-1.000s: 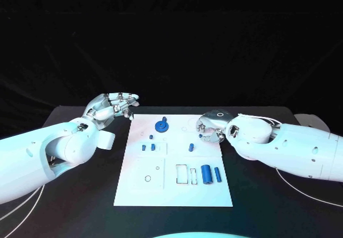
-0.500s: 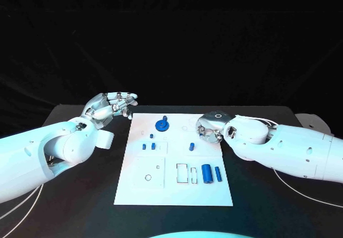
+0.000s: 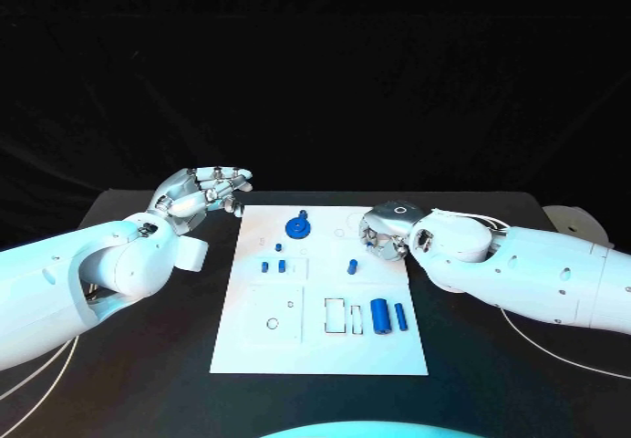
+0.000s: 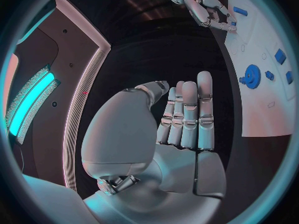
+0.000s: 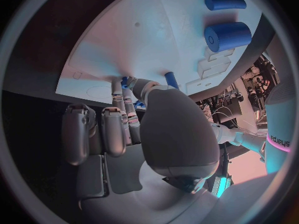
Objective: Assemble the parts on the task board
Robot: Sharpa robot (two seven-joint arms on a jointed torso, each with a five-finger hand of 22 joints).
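The black table [image 3: 158, 347] carries the white task board [image 3: 322, 356].

No text, label or number can be read on the task board [image 3: 320, 301] (it bears only outlines).

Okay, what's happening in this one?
A two-armed robot is assembling small blue parts on the white task board. The right robot hand is down over the board's far right edge, fingers curled beside a small blue peg; whether it grips anything cannot be told. The left robot hand hangs off the board's far left corner, empty, fingers together. A blue gear, a blue cylinder and other small pieces lie loose on the board.
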